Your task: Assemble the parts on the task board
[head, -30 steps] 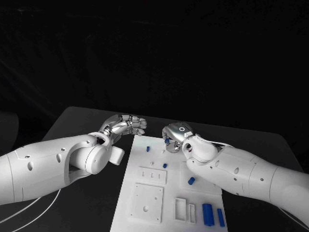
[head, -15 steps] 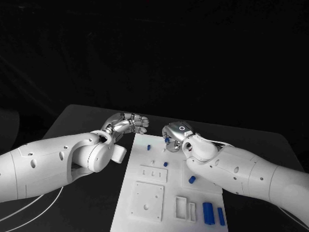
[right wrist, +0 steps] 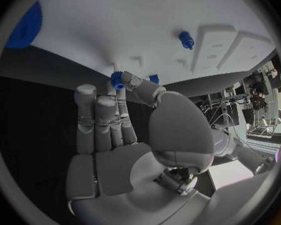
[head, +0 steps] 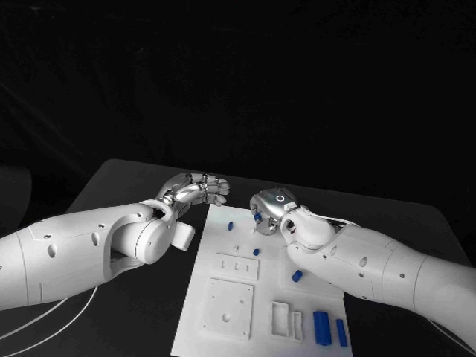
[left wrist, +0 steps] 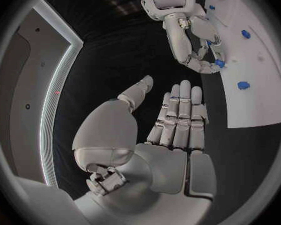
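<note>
Little has moved: left hand [head: 195, 190] still hovers empty, fingers straight, beside the task board [head: 225, 312]; right hand [head: 268, 216] keeps pinching a small blue part [right wrist: 118, 79] at its far end.

A robotics lab: a black table [head: 120, 186] under dark drapes carries a white task board [head: 222, 297], and equipment racks with cables [right wrist: 256, 102] stand behind.

Matt white task board [head: 225, 297], glossy blue plastic parts [head: 320, 327], matt black table [head: 120, 186].

White arms [head: 77, 253], silver hands [head: 195, 190]
</note>
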`<state>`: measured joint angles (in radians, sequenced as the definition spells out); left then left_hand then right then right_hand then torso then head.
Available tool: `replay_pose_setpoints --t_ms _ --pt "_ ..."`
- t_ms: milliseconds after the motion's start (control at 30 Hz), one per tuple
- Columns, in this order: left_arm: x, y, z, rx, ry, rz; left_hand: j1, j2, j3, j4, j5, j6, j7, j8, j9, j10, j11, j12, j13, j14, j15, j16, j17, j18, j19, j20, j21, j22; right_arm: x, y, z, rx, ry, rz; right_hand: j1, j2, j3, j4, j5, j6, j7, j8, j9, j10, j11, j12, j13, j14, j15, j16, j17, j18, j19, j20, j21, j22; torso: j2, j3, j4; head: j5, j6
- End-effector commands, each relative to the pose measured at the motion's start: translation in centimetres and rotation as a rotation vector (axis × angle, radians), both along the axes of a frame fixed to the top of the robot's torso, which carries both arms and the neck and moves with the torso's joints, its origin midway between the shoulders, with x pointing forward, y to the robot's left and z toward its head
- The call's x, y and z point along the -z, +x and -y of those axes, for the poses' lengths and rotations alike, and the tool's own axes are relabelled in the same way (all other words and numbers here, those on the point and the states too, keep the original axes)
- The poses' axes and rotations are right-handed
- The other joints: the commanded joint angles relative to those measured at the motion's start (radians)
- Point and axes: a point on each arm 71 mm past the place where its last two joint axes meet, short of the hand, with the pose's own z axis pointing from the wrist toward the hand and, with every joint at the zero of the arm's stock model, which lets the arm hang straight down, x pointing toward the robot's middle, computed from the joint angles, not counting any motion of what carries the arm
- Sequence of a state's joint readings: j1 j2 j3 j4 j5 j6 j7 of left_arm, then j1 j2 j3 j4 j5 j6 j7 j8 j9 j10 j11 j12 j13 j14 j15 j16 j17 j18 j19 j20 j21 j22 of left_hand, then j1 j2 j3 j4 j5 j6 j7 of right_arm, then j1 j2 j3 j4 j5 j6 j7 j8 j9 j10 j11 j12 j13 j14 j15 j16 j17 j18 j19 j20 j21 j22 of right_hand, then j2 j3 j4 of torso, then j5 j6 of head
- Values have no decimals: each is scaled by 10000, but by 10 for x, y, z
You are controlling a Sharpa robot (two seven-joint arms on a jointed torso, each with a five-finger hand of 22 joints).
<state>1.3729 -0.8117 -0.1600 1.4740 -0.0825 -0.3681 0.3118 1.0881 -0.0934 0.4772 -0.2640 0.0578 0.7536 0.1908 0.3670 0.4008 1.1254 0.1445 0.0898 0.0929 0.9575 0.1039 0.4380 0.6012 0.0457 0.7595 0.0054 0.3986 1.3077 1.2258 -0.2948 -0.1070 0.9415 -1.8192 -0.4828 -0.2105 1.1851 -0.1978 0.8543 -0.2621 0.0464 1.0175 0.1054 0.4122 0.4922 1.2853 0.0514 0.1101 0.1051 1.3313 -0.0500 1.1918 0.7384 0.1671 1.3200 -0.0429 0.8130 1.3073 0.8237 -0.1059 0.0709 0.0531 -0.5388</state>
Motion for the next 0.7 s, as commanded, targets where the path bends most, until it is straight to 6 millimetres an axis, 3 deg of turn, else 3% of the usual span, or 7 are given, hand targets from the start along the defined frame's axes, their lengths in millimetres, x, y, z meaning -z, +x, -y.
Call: replay_pose_setpoints --t_ms 33,267,700 --pt "-3 1 2 125 -30 158 -81 -10 67 10 -57 -4 69 -63 9 -32 33 -44 -10 84 -10 -73 15 78 -49 -26 65 201 2 0 -1 -28 -174 -184 117 11 64 -21 39 78 -6 -27 -6 577 -96 -1 915 -182 -207 45 -17 947 -41 -15 36 199 -4 7 -11 21 4" --pt "-5 2 1 101 -23 194 -80 -10 69 9 -57 -3 70 -64 11 -31 32 -47 -11 82 -9 -79 19 77 -52 -25 66 200 3 1 0 9 -161 -195 107 14 69 -23 45 75 -3 -37 0 574 -94 -11 922 -187 -206 45 -25 947 -52 -9 38 198 10 12 -46 13 -17" --pt "-7 2 1 100 -25 217 -76 -14 73 3 -57 -3 69 -66 14 -28 38 -56 -11 79 -7 -92 27 77 -60 -24 67 199 4 2 1 42 -41 -375 75 -4 87 -34 51 53 10 -75 13 547 -82 -50 941 -204 -194 38 -58 947 -90 8 37 192 4 1 -19 17 -28"
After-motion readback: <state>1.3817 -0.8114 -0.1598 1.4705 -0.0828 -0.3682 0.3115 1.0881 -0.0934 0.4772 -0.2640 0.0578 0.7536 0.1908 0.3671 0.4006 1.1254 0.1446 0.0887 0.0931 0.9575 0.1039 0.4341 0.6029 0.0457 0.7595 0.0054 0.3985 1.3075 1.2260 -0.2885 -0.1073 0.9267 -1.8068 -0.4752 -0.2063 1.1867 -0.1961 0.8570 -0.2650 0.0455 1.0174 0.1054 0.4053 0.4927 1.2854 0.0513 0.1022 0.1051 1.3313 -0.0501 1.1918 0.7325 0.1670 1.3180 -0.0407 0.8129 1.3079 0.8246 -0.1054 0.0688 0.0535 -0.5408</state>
